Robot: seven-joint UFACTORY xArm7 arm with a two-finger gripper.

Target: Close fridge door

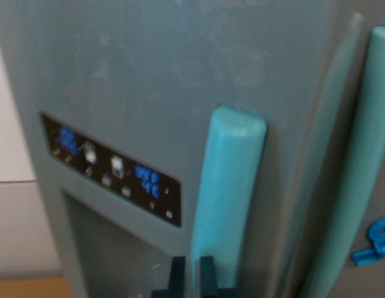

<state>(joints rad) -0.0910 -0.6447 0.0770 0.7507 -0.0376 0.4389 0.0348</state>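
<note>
One grey fridge door (180, 93) filled most of my wrist view, tilted so that its edges ran on a slant. A teal handle (228, 198) stood on that door, toward the wrist view's right of its middle, its rounded top end about halfway up the picture. To the wrist view's left of the handle sat a dark control panel (112, 167) with blue lit readouts and small white icons, and below the panel the recess of a dispenser (118, 254) opened into the door face. To the wrist view's right of the handle I saw a second teal handle (360, 161) on a neighbouring door (382, 205), with a narrow seam between the two doors; whether that seam was fully shut I could not tell. A small blue object (375, 242) clung to the neighbouring door, low down. My gripper (192, 276) showed at the bottom edge, its two dark fingers (177, 273) close together with only a thin gap, just at the foot of the handle and holding nothing. A pale wall (12, 161) lay beyond the door on the left.
</note>
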